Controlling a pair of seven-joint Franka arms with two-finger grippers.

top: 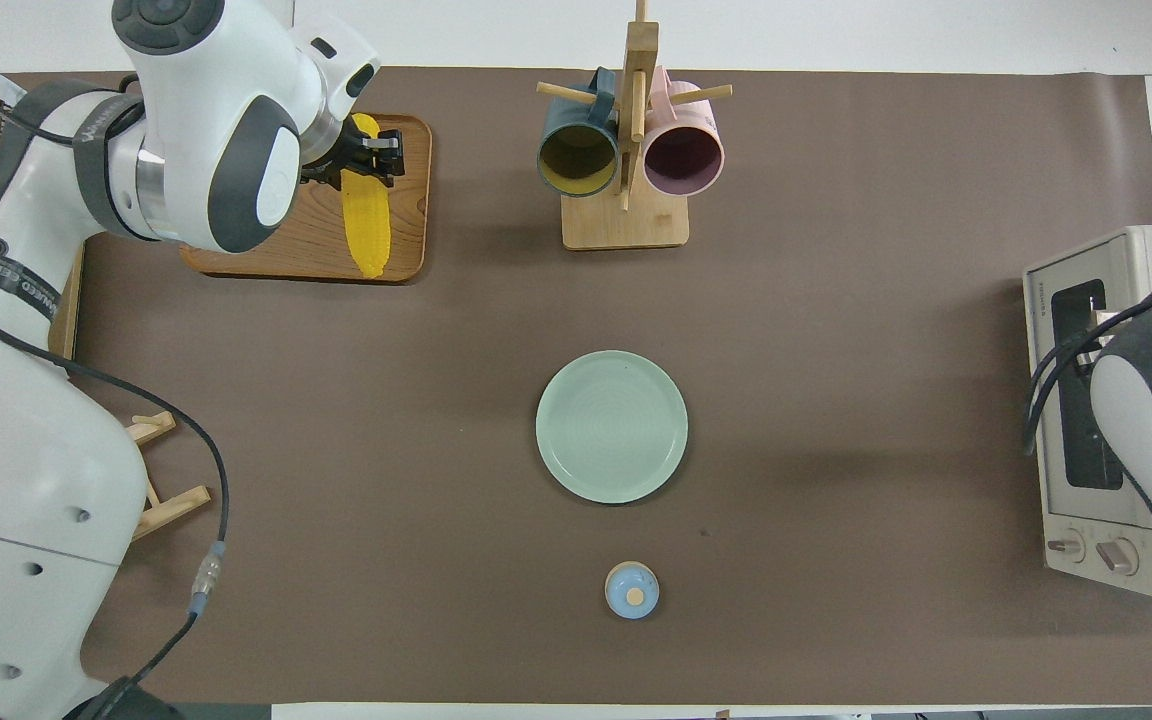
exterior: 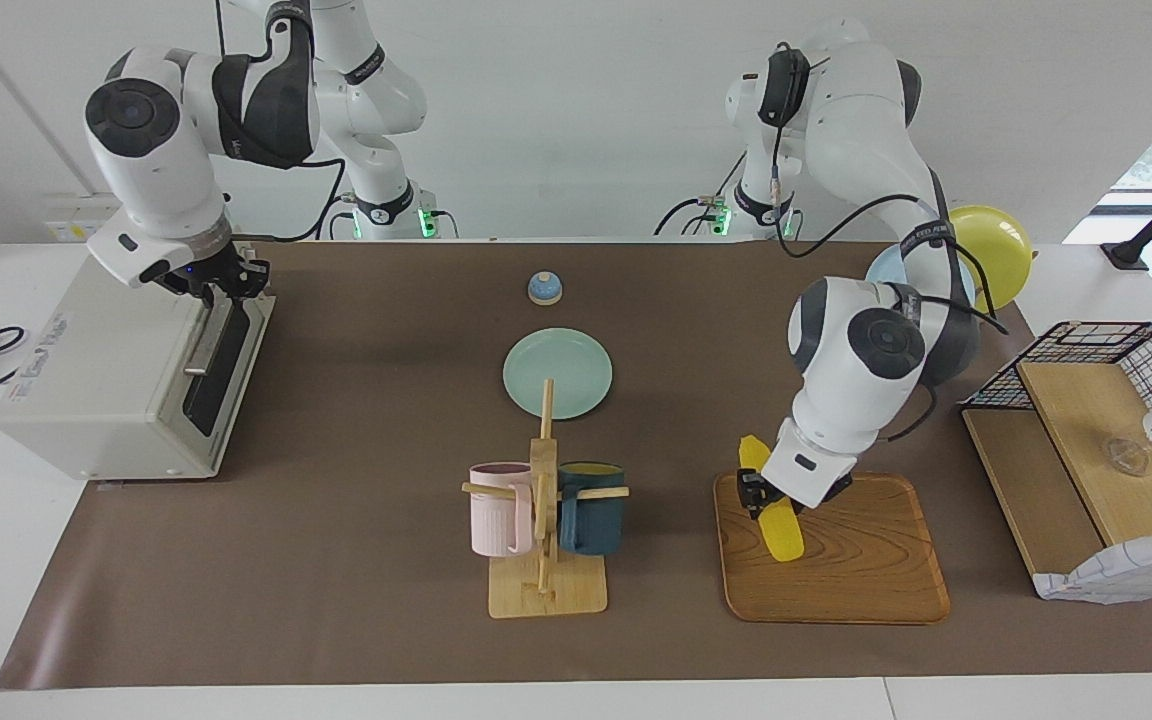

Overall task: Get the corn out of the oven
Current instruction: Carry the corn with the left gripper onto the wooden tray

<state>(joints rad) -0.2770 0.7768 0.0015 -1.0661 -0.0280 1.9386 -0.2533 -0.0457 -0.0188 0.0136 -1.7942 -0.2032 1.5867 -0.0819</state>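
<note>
While pinched near one end by the left tool [exterior: 758, 492], held in the air above a wooden tray [exterior: 866, 560]: the corn [exterior: 784, 530], bright yellow, well apart from the oven [exterior: 96, 390]. Tray set toward the left arm's end of the brown tabletop, farther from the robots than the pale green plate [exterior: 558, 372] at the middle. Tool closed across the cob, arm bent low above the tray.

At the right arm's end, off-white oven with dark glass door looking shut. Right tool [exterior: 221, 290] down at the door's upper edge, by the metal bar handle; partly open, and hidden under the arm in the overhead view.

Between tray and oven, a wooden mug rack [exterior: 544, 590] carrying a pink mug [exterior: 498, 510] and a dark blue mug [exterior: 591, 510], farther from the robots than the green plate. Nearer to the robots than that plate, a small blue round piece [exterior: 545, 288] with a pale knob. Beside the tray at the tabletop's end, a black wire basket [exterior: 1106, 350]; near it, a yellow balloon [exterior: 996, 245].
</note>
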